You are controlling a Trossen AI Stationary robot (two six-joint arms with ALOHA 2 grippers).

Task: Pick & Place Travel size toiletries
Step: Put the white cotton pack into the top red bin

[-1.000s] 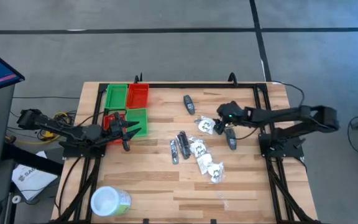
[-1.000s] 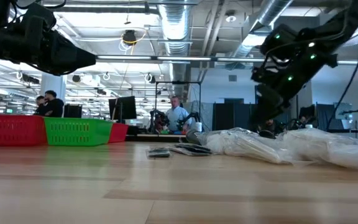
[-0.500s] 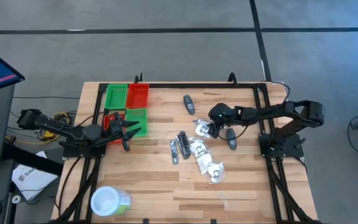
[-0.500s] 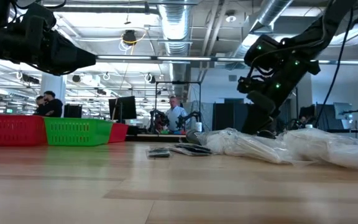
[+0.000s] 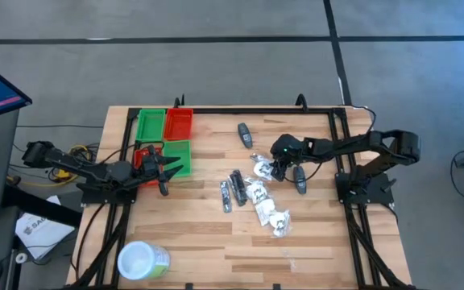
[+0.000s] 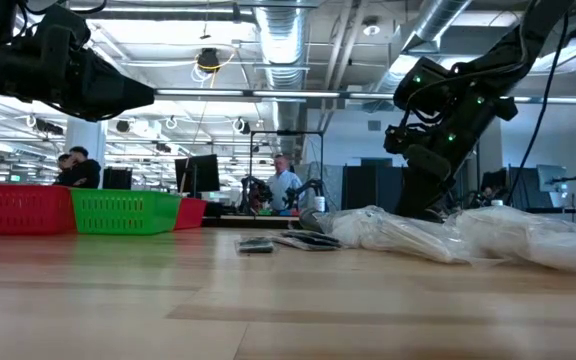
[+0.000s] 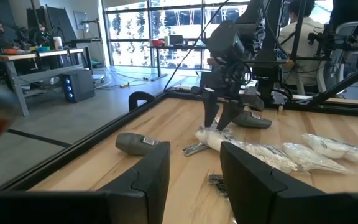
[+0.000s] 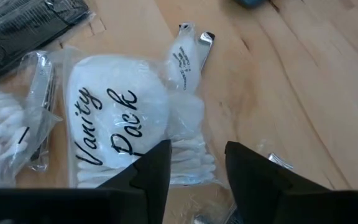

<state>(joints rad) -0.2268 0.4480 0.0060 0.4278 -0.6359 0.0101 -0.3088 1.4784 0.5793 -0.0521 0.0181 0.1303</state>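
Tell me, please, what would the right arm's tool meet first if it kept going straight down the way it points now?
Most likely the white "Vanity Pack" packet directly below the right tool, then the table; how close it is I cannot tell.

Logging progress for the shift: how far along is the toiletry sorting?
Barely started. The bins show no toiletries that I can make out. In hand: the right end effector is down at a white "Vanity Pack" packet, fingers straddling its edge, not lifted. Left: the other packets, tubes and grey bottles. The left end effector waits by the bins.

The right gripper (image 5: 275, 169) sits over a white packet (image 5: 264, 164); the left gripper (image 5: 164, 171) waits beside the bins (image 5: 166, 133).
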